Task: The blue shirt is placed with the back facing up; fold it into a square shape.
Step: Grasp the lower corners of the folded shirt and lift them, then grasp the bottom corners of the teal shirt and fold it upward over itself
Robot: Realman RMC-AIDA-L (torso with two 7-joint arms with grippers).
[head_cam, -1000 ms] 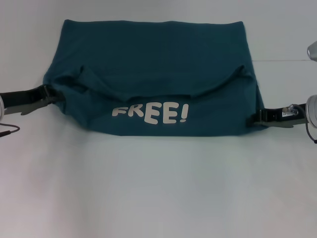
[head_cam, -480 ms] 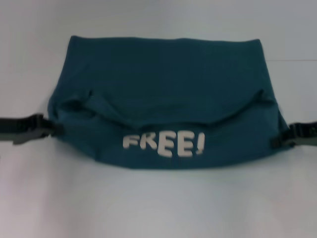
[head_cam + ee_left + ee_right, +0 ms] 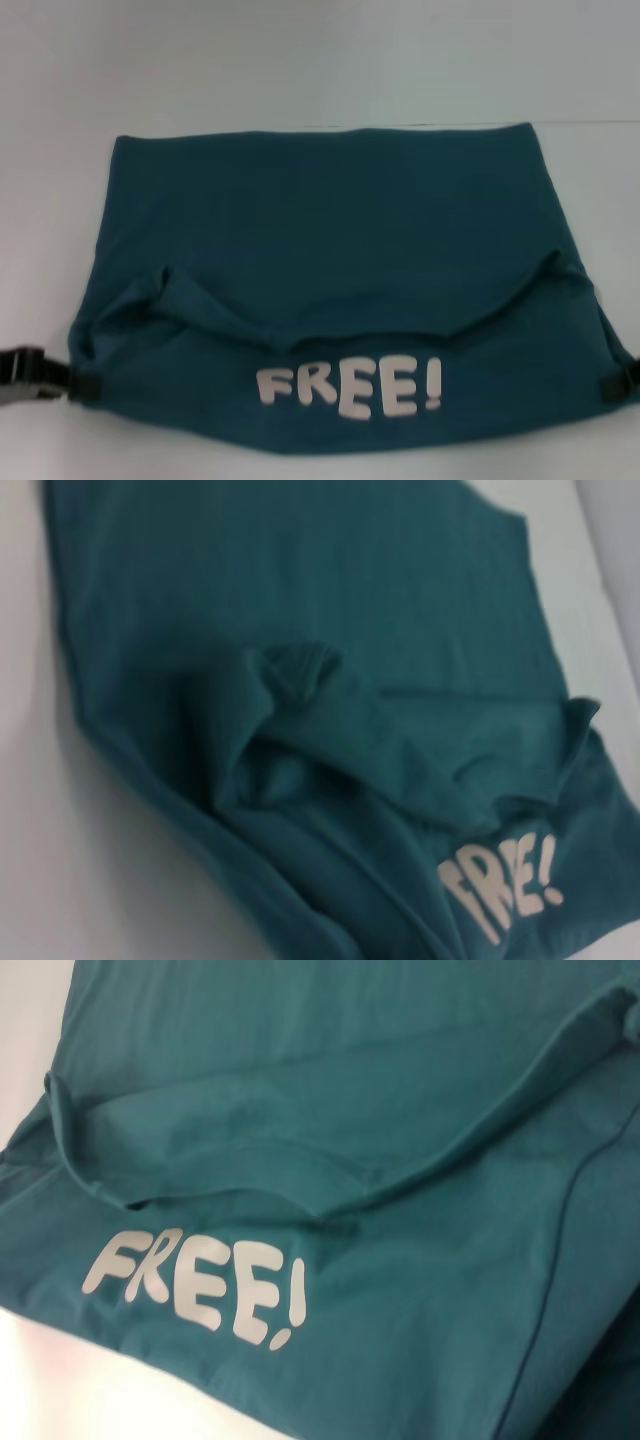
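The blue shirt (image 3: pixel 330 270) lies on the white table, its near part folded over so the white "FREE!" lettering (image 3: pixel 348 388) faces up along the near edge. My left gripper (image 3: pixel 72 383) is shut on the shirt's near left corner. At the near right corner, my right gripper (image 3: pixel 618 386) pinches the cloth, mostly cut off by the head view's edge. The left wrist view shows the shirt (image 3: pixel 300 730) with a bunched fold. The right wrist view shows the shirt (image 3: pixel 400 1140) and its lettering, and neither wrist view shows fingers.
The white table (image 3: pixel 300 60) stretches beyond the shirt's far edge and to its left. A faint seam line (image 3: pixel 600 122) runs across the table at the far right.
The shirt has slid toward me across the table, held at both near corners. Both grippers have drawn back with it, toward the lower corners of the head view.
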